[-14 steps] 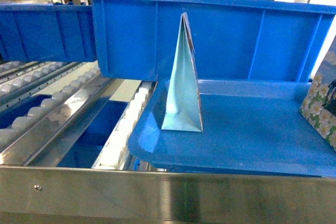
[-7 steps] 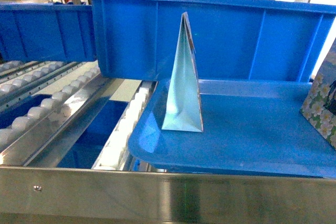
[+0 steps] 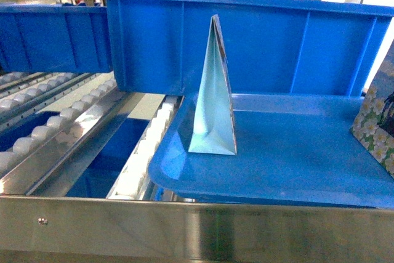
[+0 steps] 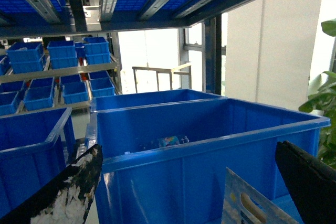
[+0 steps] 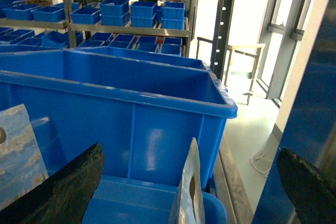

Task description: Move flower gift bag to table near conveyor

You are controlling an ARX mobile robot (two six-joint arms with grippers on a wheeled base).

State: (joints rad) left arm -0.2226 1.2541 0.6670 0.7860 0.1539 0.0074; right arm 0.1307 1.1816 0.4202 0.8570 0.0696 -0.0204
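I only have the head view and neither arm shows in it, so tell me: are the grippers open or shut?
Observer: The left gripper is open, its fingers wide apart in the left wrist view.
Operator: Anything between them?
Observer: The top of a slot-handled bag shows low between them, in front of a blue bin.
Operator: And the right one?
Observer: The right gripper is open too, with an edge-on bag showing between its fingers.

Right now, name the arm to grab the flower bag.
Right, probably: the flower bag stands at the tray's right end, on that arm's side, and the right gripper is open.
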